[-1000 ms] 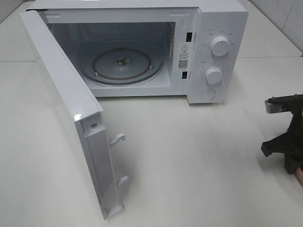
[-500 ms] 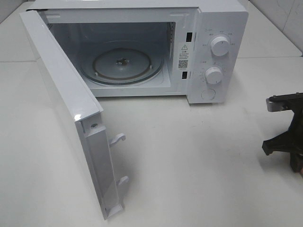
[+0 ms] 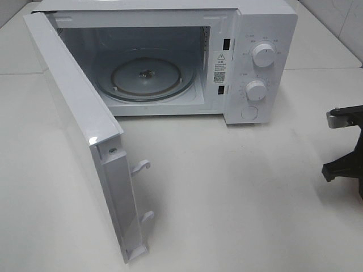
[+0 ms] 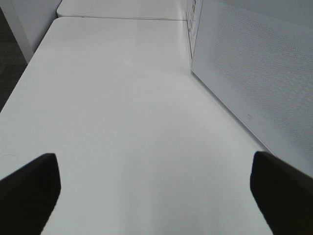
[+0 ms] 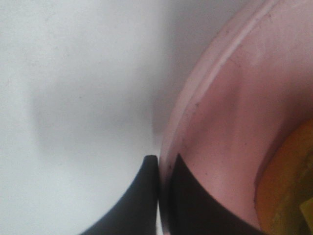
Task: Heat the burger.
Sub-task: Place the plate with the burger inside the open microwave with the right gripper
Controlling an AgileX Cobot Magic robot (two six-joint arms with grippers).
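Grasp step: right end effector [image 5: 159,164] clamps shut on the round pink plate [image 5: 230,98] at its rim, golden-brown burger [image 5: 288,196] just beyond its fingertips, left end effector [image 4: 156,191] wide open and empty; next comes a level carry into the open white microwave [image 3: 266,34].

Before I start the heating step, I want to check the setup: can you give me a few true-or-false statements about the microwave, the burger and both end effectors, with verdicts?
1. The microwave door stands open. True.
2. The burger sits on the glass turntable. False: nothing lies on the turntable, and the burger is on the pink plate.
3. The right end effector is shut on the rim of the pink plate. True.
4. The left end effector grips the microwave door. False: it is open and holds nothing, over the bare table beside the door.
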